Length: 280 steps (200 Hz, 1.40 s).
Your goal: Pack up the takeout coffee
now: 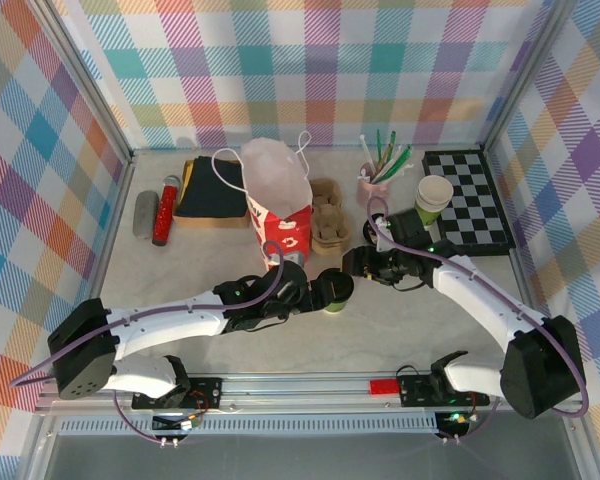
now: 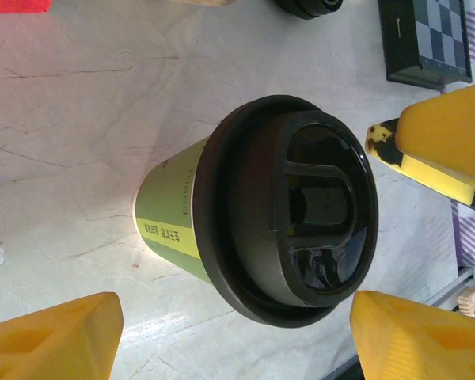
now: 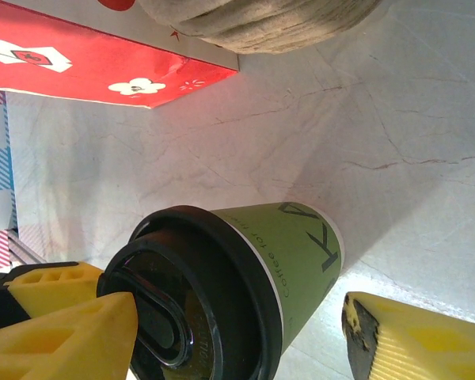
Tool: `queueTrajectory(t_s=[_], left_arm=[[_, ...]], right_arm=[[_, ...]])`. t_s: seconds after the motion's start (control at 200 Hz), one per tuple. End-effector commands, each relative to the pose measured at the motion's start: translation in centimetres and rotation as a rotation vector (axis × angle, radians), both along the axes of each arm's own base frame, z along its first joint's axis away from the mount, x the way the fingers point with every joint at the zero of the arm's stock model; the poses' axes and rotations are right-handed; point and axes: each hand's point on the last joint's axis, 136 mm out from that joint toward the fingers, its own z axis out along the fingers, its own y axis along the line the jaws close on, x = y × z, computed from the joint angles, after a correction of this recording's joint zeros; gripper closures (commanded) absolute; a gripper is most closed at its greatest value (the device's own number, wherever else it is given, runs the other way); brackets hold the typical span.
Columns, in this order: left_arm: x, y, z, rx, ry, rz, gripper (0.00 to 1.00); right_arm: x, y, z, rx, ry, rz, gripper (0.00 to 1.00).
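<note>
Takeout coffee (image 2: pixel 297 210) stood upright on the worktop (image 2: pixel 79 119). Left end effector (image 2: pixel 236 336) was open, straddling the cup. Right end effector (image 3: pixel 237 340) was open too, flanking it.

- Cup (image 1: pixel 336 288): flanked by the left gripper (image 1: pixel 320 290) and the right gripper (image 1: pixel 350 270), both with fingers spread; little side room is left.
- Bag (image 1: pixel 278 205): stood just behind the cup, mouth open upward, its handles (image 1: pixel 230 160) arched beside the mouth.
- Carrier (image 1: pixel 327 218): set against the bag's right side, blocking the way behind the cup.
- Straw cup (image 1: pixel 373 185), white-rimmed cup (image 1: pixel 433 198), checkerboard (image 1: pixel 467 200): grouped back right, beyond the right arm.
- Cloth (image 1: pixel 212 188), red tube (image 1: pixel 165 210), grey block (image 1: pixel 145 213): lined up back left, well apart from the cup.
- Table (image 1: pixel 380 335): bare in front of the cup between the arms, and between tube and left arm.
- Walls (image 1: pixel 40 200): passage is closed on three sides.
</note>
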Motion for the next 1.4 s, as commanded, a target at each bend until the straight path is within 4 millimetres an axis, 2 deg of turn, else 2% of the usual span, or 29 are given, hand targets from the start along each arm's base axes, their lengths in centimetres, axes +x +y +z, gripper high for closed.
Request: queueTrajectory(t_s=[0.0, 0.37, 0.74, 1.05, 1.396], left_arm=[[0.4, 0.0, -0.2, 0.001, -0.014, 0.023, 0.25], [0.9, 0.2, -0.8, 0.012, -0.014, 0.04, 0.27], [1.1, 0.2, -1.5, 0.028, -0.001, 0.041, 0.29], [0.9, 0.6, -2.2, 0.047, 0.009, 0.049, 0.31], [0.9, 1.1, -2.9, 0.064, 0.019, 0.055, 0.32]], right_arm=[[0.0, 0.2, -0.1, 0.016, -0.008, 0.019, 0.32], [-0.1, 0.2, -0.9, 0.012, 0.005, 0.016, 0.42], [-0.1, 0.3, -1.5, 0.019, 0.015, 0.014, 0.46], [-1.0, 0.0, -3.4, 0.011, 0.055, 0.006, 0.49], [-1.5, -0.4, -4.3, 0.0, 0.072, -0.005, 0.5]])
